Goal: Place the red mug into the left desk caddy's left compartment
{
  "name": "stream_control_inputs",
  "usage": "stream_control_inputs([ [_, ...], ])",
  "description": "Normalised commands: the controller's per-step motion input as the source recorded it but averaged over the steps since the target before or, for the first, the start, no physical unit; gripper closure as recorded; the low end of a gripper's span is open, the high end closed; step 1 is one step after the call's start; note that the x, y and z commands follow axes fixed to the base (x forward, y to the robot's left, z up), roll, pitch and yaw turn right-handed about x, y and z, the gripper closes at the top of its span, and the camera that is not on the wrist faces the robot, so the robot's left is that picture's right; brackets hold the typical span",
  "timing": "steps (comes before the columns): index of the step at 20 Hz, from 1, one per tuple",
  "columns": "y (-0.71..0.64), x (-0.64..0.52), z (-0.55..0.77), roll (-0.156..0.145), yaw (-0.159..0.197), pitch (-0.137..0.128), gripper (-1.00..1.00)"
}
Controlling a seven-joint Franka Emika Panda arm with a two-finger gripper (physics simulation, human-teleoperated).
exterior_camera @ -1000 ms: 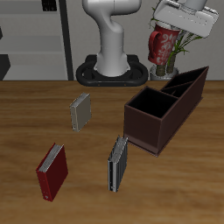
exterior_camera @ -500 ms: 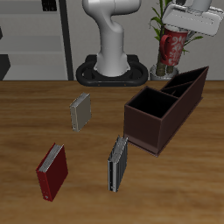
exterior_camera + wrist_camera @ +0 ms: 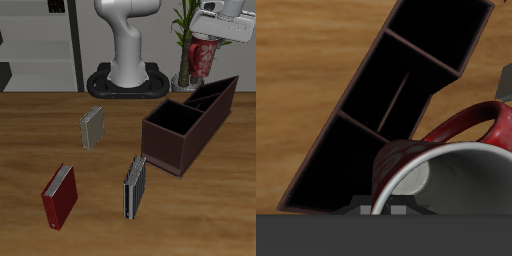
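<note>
Table, exterior view, in order: red book [image 3: 59, 196]; grey book [image 3: 92, 127]; dark striped book [image 3: 135, 186]; right desk caddy [image 3: 180, 145], long axis running diagonally back from the table's front; gripper [image 3: 212, 36], pinching the red mug [image 3: 204, 56] aloft above the caddy's far end. Wrist view: mug [image 3: 456, 165] overhangs open compartments; caddy [image 3: 366, 130] lies directly below.
</note>
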Motion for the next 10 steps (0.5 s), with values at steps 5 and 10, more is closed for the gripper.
stream_control_inputs([
  [5,0.24,0.0,-0.18,0.023,0.009,0.03,1.0],
  [10,0.27,-0.05,-0.2,0.041,0.019,0.035,1.0],
])
